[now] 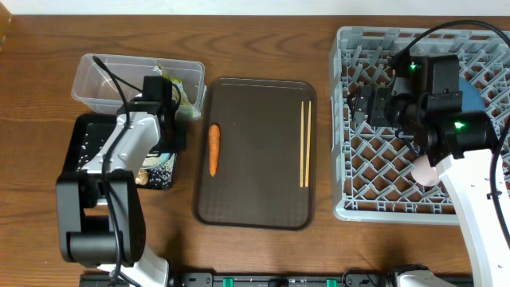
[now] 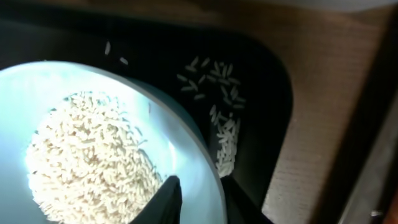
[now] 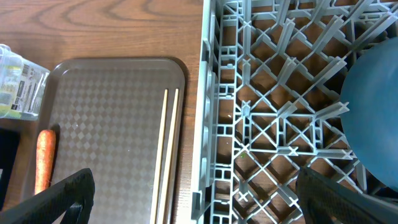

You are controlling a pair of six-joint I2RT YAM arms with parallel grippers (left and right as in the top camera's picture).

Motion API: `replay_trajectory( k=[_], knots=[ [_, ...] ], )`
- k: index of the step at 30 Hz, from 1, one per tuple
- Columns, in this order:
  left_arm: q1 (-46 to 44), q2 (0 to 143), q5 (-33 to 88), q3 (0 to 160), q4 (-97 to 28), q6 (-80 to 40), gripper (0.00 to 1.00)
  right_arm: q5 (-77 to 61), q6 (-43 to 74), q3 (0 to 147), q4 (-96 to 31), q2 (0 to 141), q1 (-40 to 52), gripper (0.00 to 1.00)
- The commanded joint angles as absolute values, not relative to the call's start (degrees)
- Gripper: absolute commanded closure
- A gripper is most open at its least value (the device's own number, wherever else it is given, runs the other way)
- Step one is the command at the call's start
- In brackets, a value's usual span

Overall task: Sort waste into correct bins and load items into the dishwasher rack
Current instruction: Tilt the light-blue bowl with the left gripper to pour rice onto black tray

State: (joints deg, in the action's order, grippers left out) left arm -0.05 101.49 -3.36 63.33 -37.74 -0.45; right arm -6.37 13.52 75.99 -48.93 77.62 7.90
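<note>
My left gripper [image 2: 200, 190] is partly open around the rim of the white bowl [image 2: 186, 140], which is tilted and holds white rice grains [image 2: 93, 162]. More rice [image 2: 225, 134] lies in the black tray [image 2: 267, 93] below it. In the overhead view this gripper [image 1: 165, 135] hangs over the black tray [image 1: 86, 147]. My right gripper [image 3: 202, 199] is open and empty over the left wall of the grey rack [image 3: 261, 124], also seen from overhead [image 1: 362, 108]. The blue plate [image 1: 472, 96] and the pink cup [image 1: 422, 170] are in the rack [image 1: 351, 199]. The carrot [image 1: 213, 149] and chopsticks [image 1: 304, 143] lie on the brown serving tray [image 1: 255, 199].
The clear tub [image 1: 111, 76] at the back left holds the yellow-green wrapper [image 1: 182, 89]. A brown lump [image 1: 142, 177] lies in the black tray. The right wrist view shows the carrot [image 3: 43, 158], chopsticks [image 3: 166, 155] and plate [image 3: 373, 118].
</note>
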Motion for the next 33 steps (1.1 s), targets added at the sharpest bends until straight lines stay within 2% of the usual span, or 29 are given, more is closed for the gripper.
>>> replay_trajectory(
  k=[1,7,9,10,18,24,33],
  knots=[
    [0.4,102.5,-4.5,63.2,-38.5,-1.9,0.77,-5.8,12.8,76.1,-49.0,77.6,7.9,0.04],
    [0.4,102.6,-4.3,63.2,-36.0,-1.8,0.81,-5.8,12.8,76.1,-48.6,77.6,7.9,0.04],
    [0.4,102.6,-3.9,63.2,-35.4,-1.8,0.93,-5.8,12.8,76.1,-48.6,77.6,7.9,0.04],
    [0.4,102.6,-3.9,63.2,-35.2,-1.8,0.94,-5.8,12.8,76.1,-48.6,77.6,7.9,0.03],
    [0.4,102.3,-3.8,63.3,-35.8,-1.8,0.93,-5.8,12.8,76.1,-48.6,77.6,7.9,0.03],
    [0.4,97.3,-1.1,66.1,-41.5,-1.9,0.94,-5.8,12.8,76.1,-47.7,77.6,7.9,0.03],
    [3.4,84.3,15.3,66.7,-45.2,-2.9,0.94,-5.8,12.8,76.1,-47.4,77.6,7.9,0.03]
  ],
)
